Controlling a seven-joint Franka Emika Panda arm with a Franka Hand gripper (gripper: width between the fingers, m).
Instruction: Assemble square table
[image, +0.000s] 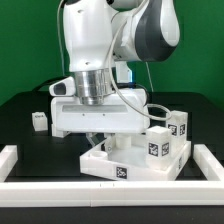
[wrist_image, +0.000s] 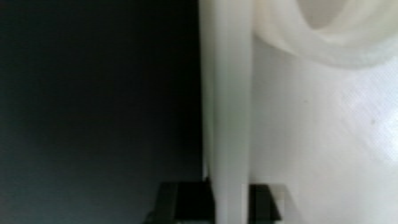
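The white square table top (image: 135, 163) lies on the black table at the front middle of the exterior view, with a tag on its front wall. Two tagged white legs (image: 177, 128) stand on its two corners towards the exterior view's right. My gripper (image: 97, 142) reaches down onto the top's edge on the exterior view's left, its fingers mostly hidden under the hand. In the wrist view my gripper (wrist_image: 226, 203) has one dark finger (wrist_image: 183, 203) on each side of the top's upright white rim (wrist_image: 228, 100) and is shut on it.
A small tagged white leg (image: 38, 121) stands apart on the black table at the exterior view's left. The low white border rail (image: 100, 196) runs along the front and both sides.
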